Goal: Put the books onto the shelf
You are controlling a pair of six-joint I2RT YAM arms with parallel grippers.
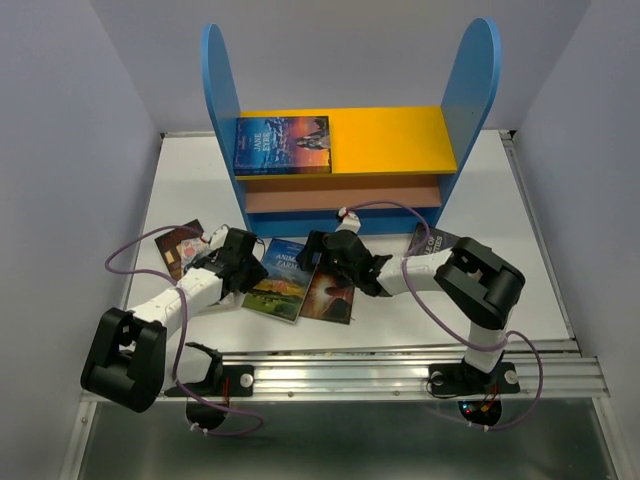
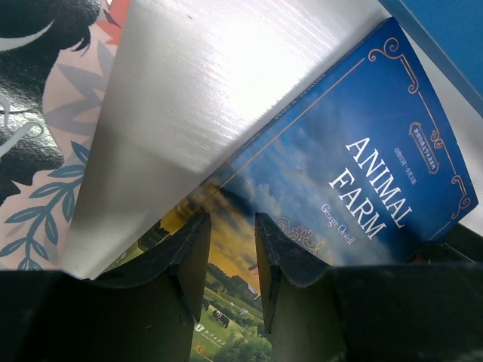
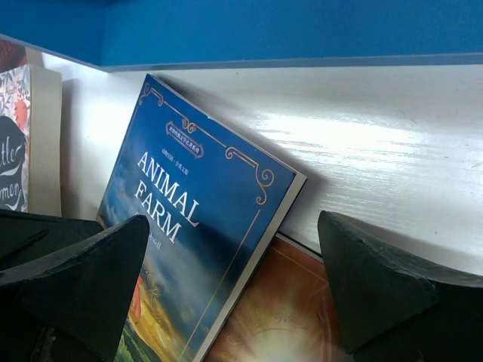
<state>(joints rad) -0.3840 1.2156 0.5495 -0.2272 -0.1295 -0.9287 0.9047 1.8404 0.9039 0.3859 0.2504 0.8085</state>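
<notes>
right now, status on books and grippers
Left gripper part open, right gripper wide open, both over blue Animal Farm paperback. It overlaps orange book. Jane Eyre paperback on yellow board.

Finish survey.
Animal Farm cover (image 2: 362, 173) glossy paper; table (image 3: 377, 128) white, brushed sheen; shelf (image 1: 395, 140) smooth matt paint; right gripper (image 3: 232, 220) fingers (image 3: 75, 279) matt black plastic.

The left arm (image 1: 185, 292) and right arm (image 1: 418, 270) have white tube links between bulky black joint housings; thin purple cables (image 1: 128, 252) loop off each; claw fingers (image 2: 181, 256) are matte black wedges
</notes>
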